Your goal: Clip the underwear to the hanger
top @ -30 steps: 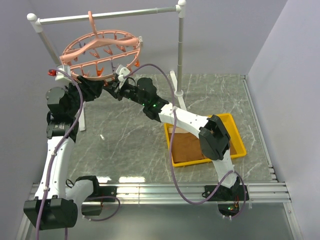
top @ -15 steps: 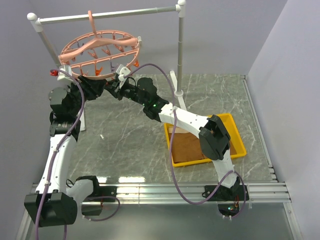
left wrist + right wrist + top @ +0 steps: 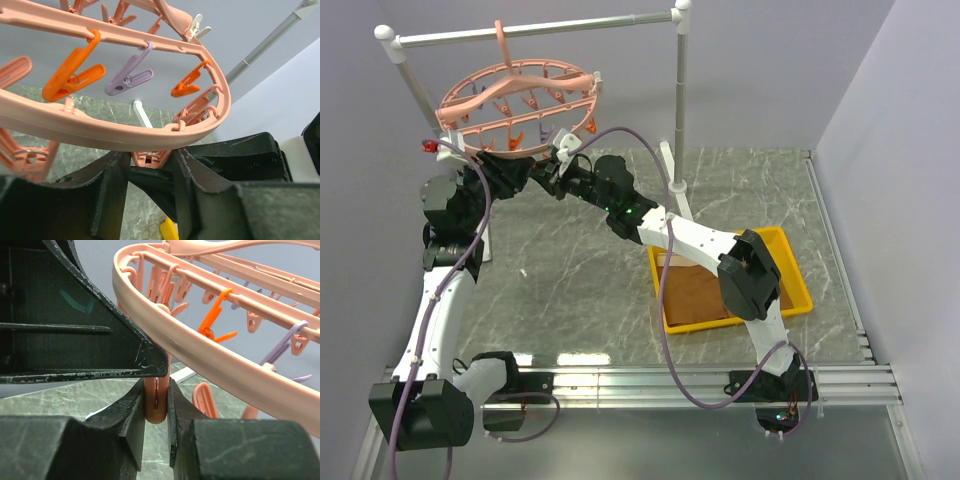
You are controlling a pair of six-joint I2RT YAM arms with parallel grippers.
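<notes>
The salmon-pink round hanger hangs by its hook from the white rail. Both grippers are raised under its near rim. My left gripper is closing on a pink clip between its jaws, just under the rim. My right gripper is shut on the lower end of a pink clip, squeezing it between its fingers. The brown underwear lies flat in the yellow tray, held by neither gripper.
Orange and purple clips dangle from the hanger's spokes. The rail's right post stands on the marble table behind the right arm. Purple cables loop over both arms. Grey walls enclose the back and right.
The left arm has shifted slightly, and the hanger has moved a little with it. Both grippers stay at the near rim. The underwear has not moved.
</notes>
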